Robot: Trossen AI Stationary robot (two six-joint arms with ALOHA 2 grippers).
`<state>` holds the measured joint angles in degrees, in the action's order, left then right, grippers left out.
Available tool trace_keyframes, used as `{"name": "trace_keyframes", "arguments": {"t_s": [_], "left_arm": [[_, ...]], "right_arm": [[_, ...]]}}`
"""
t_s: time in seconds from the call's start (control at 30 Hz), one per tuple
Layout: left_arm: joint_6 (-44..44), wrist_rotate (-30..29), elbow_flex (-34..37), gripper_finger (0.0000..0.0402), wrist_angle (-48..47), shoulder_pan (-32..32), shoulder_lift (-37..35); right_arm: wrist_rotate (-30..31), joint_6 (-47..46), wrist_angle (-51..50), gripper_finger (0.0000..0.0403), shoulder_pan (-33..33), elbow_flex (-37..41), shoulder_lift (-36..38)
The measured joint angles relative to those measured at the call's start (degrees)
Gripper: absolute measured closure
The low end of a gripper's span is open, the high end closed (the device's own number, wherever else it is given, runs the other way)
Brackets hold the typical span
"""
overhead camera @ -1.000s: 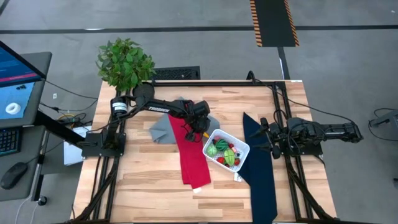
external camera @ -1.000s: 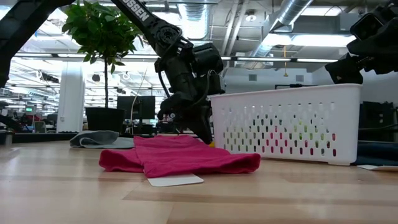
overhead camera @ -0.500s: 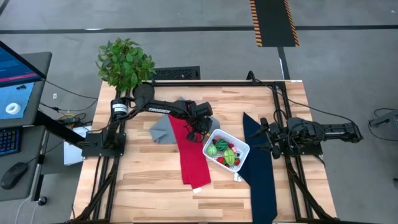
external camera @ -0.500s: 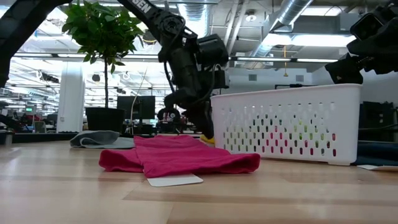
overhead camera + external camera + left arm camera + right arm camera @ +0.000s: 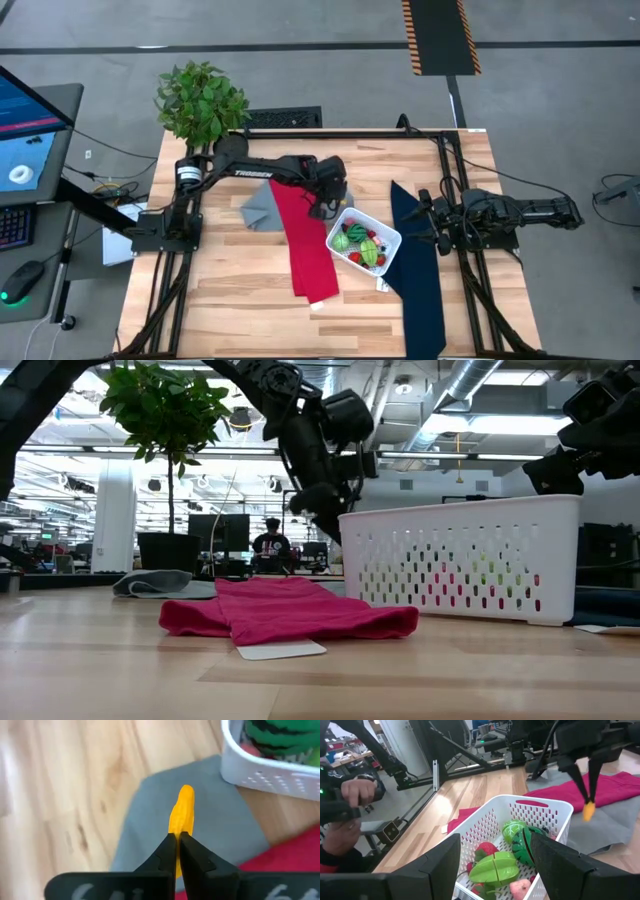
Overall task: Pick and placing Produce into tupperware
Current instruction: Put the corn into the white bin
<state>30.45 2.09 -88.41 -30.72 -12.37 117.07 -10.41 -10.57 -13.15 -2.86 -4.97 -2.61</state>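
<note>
While the left claw (image 5: 177, 840) pinches a small yellow-orange toy vegetable (image 5: 181, 815) above the grey cloth (image 5: 210, 825), it hangs just beside the white perforated plastic tub (image 5: 363, 240) holding green and red toy produce (image 5: 358, 246). Right claw (image 5: 492, 865) waits wide open, empty, over the tabletop (image 5: 220, 290).

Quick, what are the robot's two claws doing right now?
Left end effector: closed on a small yellow toy vegetable, lifted beside the white tub.
Right end effector: open, holding nothing.
</note>
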Motion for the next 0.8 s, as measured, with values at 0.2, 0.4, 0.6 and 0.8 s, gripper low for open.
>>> {"name": "trace_keyframes", "arguments": {"t_s": [0.2,0.4,0.6,0.8], "left_arm": [[-0.01,5.18,-0.09,0.0401,4.09,-0.73,-3.24],[-2.95,21.42,-0.1,0.0401,5.71,-1.25,-6.85],[-5.19,22.93,-0.1,0.0401,7.91,3.14,-6.62],[-5.11,20.52,-0.1,0.0401,9.09,8.06,-6.39]], "right_arm": [[0.02,-0.01,0.02,0.0138,0.0,0.01,-0.02],[0.03,-0.01,0.02,0.0138,0.0,0.02,-0.01],[0.0,-0.02,0.04,0.0138,0.0,0.02,0.0],[0.0,0.0,0.04,0.0138,-0.02,0.02,-0.01]]}}
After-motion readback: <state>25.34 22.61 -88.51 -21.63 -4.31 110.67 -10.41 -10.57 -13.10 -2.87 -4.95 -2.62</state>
